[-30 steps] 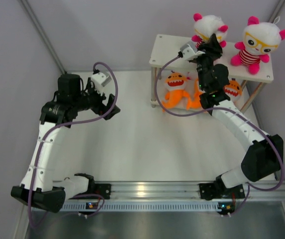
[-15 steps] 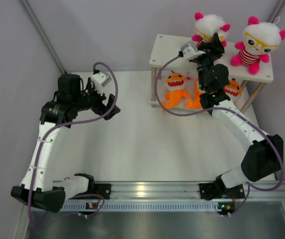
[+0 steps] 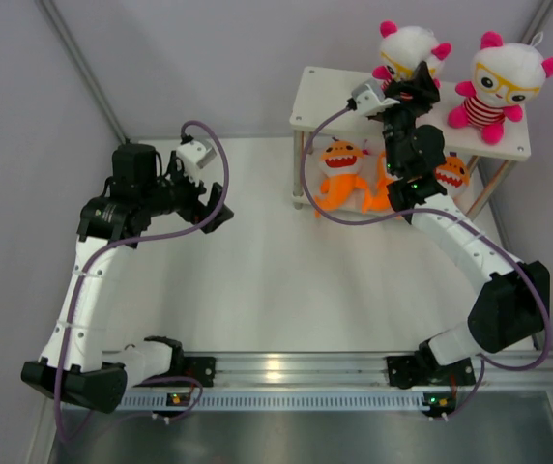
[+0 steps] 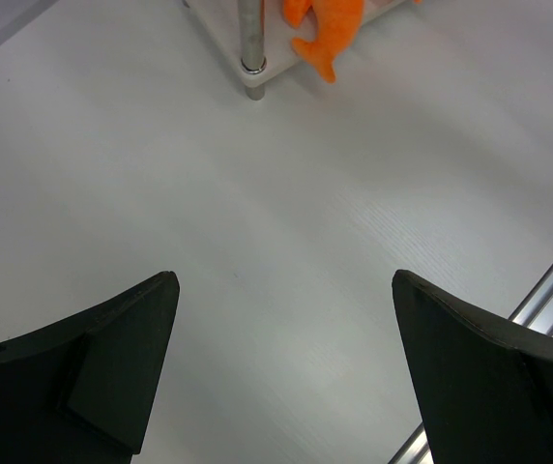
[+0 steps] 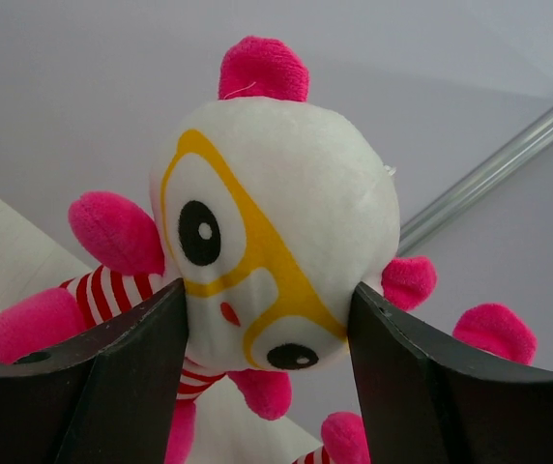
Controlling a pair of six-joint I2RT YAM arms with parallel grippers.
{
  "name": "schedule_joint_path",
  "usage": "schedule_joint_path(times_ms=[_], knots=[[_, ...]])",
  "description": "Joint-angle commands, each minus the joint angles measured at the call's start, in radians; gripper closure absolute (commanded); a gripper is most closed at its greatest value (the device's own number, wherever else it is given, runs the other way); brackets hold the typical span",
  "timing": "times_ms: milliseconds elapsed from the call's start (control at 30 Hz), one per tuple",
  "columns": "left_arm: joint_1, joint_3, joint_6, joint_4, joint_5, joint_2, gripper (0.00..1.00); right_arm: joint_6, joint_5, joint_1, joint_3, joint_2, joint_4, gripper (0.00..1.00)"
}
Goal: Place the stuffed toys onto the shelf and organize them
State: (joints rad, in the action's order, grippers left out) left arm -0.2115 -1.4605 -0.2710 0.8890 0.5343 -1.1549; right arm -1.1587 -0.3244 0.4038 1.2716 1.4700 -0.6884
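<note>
On the shelf's (image 3: 334, 97) top board sits a white-headed doll (image 3: 407, 48) with pink ears and yellow glasses. My right gripper (image 3: 414, 89) reaches it from the front. In the right wrist view the two dark fingers (image 5: 131, 367) sit at both sides of the doll's head (image 5: 276, 222), and the right gripper (image 5: 268, 290) is opening. A second doll (image 3: 504, 82) sits to its right. Three orange sharks (image 3: 339, 174) (image 3: 451, 174) stand on the lower board. My left gripper (image 3: 209, 198) (image 4: 284, 280) hangs open and empty over the table.
The shelf stands at the back right on thin metal legs (image 4: 249, 48), with a shark's tail (image 4: 325, 24) beside one. Grey walls close in the back and sides. An aluminium rail (image 3: 286, 372) runs along the near edge by the arm bases.
The right gripper's jaws have widened around the doll's head, and the doll sits a little more upright on the shelf. The left arm has not moved.
</note>
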Motion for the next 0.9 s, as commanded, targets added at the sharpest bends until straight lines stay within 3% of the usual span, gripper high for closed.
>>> schedule_joint_path(times_ms=[0,233,533,867], knots=[[-0.003,0.006,0.003,-0.036,0.021,0.004,0.02,0.010,-0.018,0.007,0.029,-0.034,-0.043,0.36],[-0.003,0.008,0.001,-0.036,0.023,0.004,0.02,0.010,-0.018,0.007,0.035,-0.036,-0.051,0.24],[-0.002,0.009,-0.002,-0.033,0.026,0.007,0.02,0.008,-0.018,0.006,0.037,-0.039,-0.054,0.23],[-0.003,0.011,-0.002,-0.033,0.029,0.009,0.02,0.005,-0.018,0.004,0.037,-0.039,-0.057,0.13]])
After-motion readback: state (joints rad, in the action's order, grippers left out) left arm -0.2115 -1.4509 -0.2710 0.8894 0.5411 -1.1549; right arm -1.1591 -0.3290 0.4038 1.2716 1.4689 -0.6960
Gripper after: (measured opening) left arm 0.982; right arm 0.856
